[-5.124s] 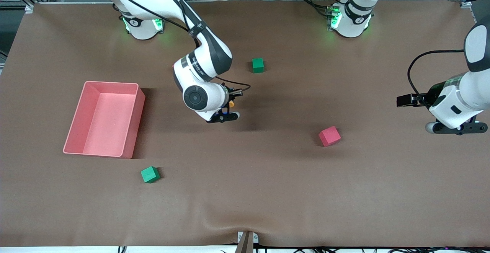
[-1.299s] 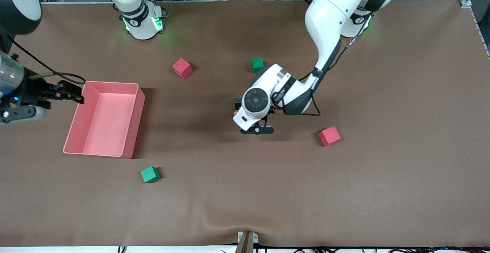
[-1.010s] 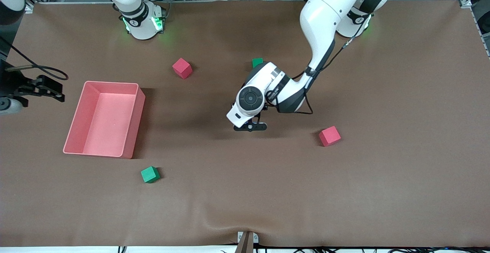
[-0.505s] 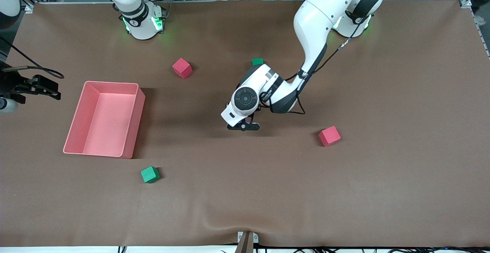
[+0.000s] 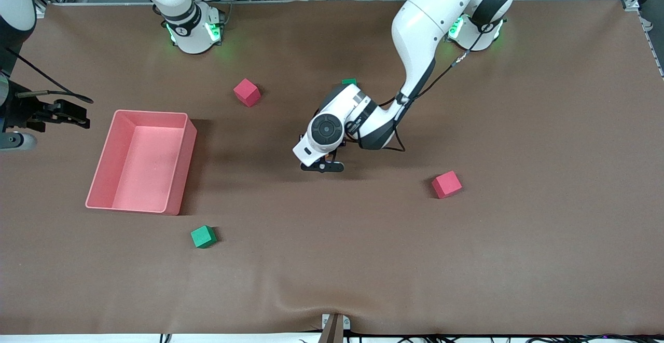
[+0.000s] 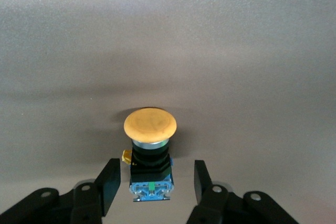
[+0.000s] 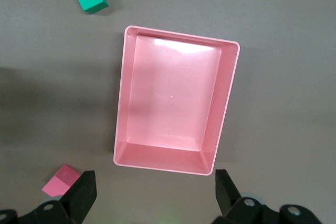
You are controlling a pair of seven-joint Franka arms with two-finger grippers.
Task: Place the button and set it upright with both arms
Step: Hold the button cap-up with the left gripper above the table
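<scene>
Since half a second ago the left arm has drawn its wrist a little up the front view and toward the right arm's end. The left gripper (image 5: 321, 166) now sits low over bare mat at mid-frame, and the wrist covers all but a sliver of the green cube (image 5: 349, 81) just above it.

In the left wrist view the button (image 6: 150, 153) sits in the mouth of that gripper, orange cap away from the camera and bluish end nearest it. I cannot tell whether it is gripped or merely flanked.

The right gripper (image 5: 62, 115) waits, spread wide and empty, high at its own end of the table and looking down on the pink tray (image 7: 227, 103).

My judgement: the hand-over is done and uprighting now rests with the left arm. I cannot confirm that the button stands on its base.
</scene>
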